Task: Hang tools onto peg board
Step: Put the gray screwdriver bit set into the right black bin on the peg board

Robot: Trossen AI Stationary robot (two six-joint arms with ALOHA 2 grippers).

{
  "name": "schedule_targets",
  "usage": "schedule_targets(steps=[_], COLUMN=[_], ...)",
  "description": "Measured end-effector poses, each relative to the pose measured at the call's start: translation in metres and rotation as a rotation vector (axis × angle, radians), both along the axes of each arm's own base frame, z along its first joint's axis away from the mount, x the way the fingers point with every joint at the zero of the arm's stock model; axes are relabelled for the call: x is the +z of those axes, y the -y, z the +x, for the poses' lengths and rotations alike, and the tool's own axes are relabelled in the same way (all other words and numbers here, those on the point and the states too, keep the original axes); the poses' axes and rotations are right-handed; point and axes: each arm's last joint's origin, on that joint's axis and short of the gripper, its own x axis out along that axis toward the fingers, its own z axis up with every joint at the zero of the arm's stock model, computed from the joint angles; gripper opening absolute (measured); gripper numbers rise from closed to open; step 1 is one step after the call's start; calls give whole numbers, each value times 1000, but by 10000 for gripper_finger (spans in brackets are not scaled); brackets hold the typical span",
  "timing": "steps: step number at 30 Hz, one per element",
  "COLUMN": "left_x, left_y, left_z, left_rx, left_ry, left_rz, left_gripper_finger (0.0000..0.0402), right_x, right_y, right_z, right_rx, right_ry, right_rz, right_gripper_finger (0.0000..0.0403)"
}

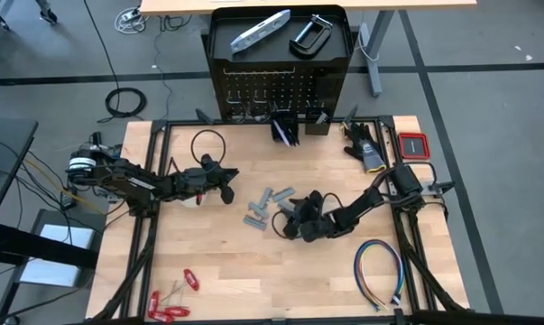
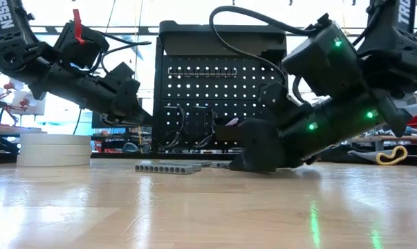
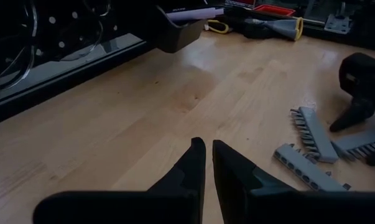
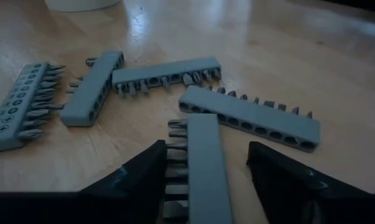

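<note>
Five grey plastic bit-holder strips (image 4: 246,115) lie clustered mid-table. The right gripper (image 4: 206,171) is lowered over them, its jaws apart on either side of one strip (image 4: 203,162), not yet clamped. The left gripper (image 3: 207,163) hovers near the table's left, jaws nearly together, holding nothing. The upright black perforated peg board (image 1: 276,86) stands at the far edge; a silver bar-shaped tool (image 1: 260,30) and black C-clamp (image 1: 309,34) lie on its top tray. White tape rolls (image 2: 54,149) sit stacked left. A multicoloured wire loop (image 1: 378,271) lies near right. Partial lettering "SSEN" shows on the left arm.
</note>
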Motion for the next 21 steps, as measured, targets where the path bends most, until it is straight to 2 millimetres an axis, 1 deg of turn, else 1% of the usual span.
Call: schedule_targets(steps=[5, 9, 12, 15, 16, 18, 19, 21], left_x=[0, 0, 0, 0, 0, 0, 0, 0], left_y=[0, 0, 0, 0, 0, 0, 0, 0], left_z=[0, 0, 0, 0, 0, 0, 0, 0], left_rx=[0, 1, 1, -1, 0, 0, 0, 0], left_ry=[0, 0, -1, -2, -2, -3, -2, -2], left_rz=[0, 0, 1, 3, 3, 3, 3, 3], left_gripper_finger=[35, 35, 35, 35, 35, 35, 35, 35], right_x=[0, 2, 10, 28, 37, 63, 81, 110], right_y=[-2, 0, 2, 7, 11, 19, 25, 39], right_z=[1, 3, 6, 8, 9, 12, 15, 16], right_rx=[19, 36, 81, 142, 161, 169, 158, 125], right_ry=[15, 34, 30, -3, -17, -22, -6, -26], right_rz=[-27, -30, -50, -74, -97, -157, -181, -221], right_gripper_finger=[194, 172, 154, 138, 134, 133, 133, 137])
